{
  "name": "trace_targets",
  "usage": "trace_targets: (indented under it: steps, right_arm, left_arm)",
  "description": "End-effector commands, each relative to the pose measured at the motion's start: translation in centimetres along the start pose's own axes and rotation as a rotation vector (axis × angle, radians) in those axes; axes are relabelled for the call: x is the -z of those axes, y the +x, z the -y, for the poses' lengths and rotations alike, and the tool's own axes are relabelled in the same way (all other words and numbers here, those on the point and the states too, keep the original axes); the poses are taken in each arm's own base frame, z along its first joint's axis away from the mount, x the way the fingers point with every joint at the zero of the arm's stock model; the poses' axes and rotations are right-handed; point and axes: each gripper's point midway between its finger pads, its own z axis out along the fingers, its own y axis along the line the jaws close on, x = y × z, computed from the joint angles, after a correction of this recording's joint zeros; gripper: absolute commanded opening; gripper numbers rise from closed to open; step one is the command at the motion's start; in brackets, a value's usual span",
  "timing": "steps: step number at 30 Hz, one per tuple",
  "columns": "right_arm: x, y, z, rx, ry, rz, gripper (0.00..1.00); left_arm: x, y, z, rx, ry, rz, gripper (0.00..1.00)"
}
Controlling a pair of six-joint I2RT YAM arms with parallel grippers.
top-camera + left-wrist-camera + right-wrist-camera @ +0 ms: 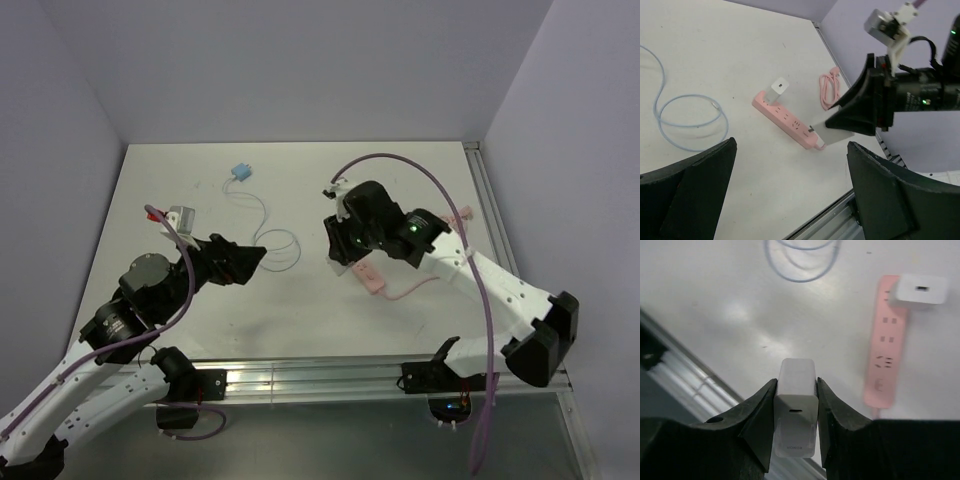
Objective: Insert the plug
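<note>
A pink power strip (782,116) lies on the white table; it also shows in the top view (369,277) and the right wrist view (884,360). A white adapter (919,289) sits plugged in at its far end. My right gripper (796,384) is shut on a white charger plug (796,415). In the left wrist view the plug (839,131) hangs tilted well above the table, prongs still well away from the strip. My left gripper (790,165) is open and empty, left of the strip and pointing at it.
A light blue cable (281,250) lies coiled between the arms, with a small blue plug (240,172) at the back. A coiled pink cord (828,90) lies by the right table edge. A metal rail (330,378) runs along the near edge.
</note>
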Motion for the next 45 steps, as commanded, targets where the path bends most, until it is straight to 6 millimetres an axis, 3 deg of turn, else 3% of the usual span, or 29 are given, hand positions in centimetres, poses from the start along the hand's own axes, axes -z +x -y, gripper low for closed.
trace_targets:
  steps: [1,2,7,10,14,22,26,35,45]
  right_arm:
    - [-0.2,-0.3,4.6,0.101,0.243,-0.123,0.0]
    - [-0.4,-0.9,5.0,0.12,0.26,-0.135,0.0]
    - [-3.3,0.2,7.1,0.175,0.278,-0.273,0.0]
    - [-4.5,-0.1,7.7,0.191,0.265,-0.275,0.0]
    - [-5.8,0.4,10.1,0.167,0.321,-0.312,0.0]
    - [-9.3,0.5,11.4,0.178,0.32,-0.298,0.0]
    - [-10.1,0.0,11.5,0.214,0.301,-0.261,0.0]
    - [-11.5,1.0,13.2,0.207,0.3,-0.309,0.0]
    - [-12.4,1.4,13.0,0.197,0.251,-0.314,0.0]
  left_arm:
    - [-0.2,-0.4,-0.5,-0.014,-0.012,0.042,0.96]
    - [-0.3,-0.2,-0.4,-0.011,0.001,0.038,0.96]
    - [-0.8,1.0,0.0,-0.006,0.042,0.009,0.96]
    - [-0.7,1.3,0.6,0.029,0.074,0.003,0.95]
    - [-0.3,1.2,1.2,0.078,0.114,0.02,0.94]
    - [0.3,1.2,1.4,0.123,0.136,0.033,0.93]
    - [0.3,1.4,1.7,0.135,0.154,0.025,0.92]
    - [0.3,1.4,1.7,0.133,0.153,0.026,0.92]
    - [0.0,1.6,1.7,0.129,0.149,0.014,0.92]
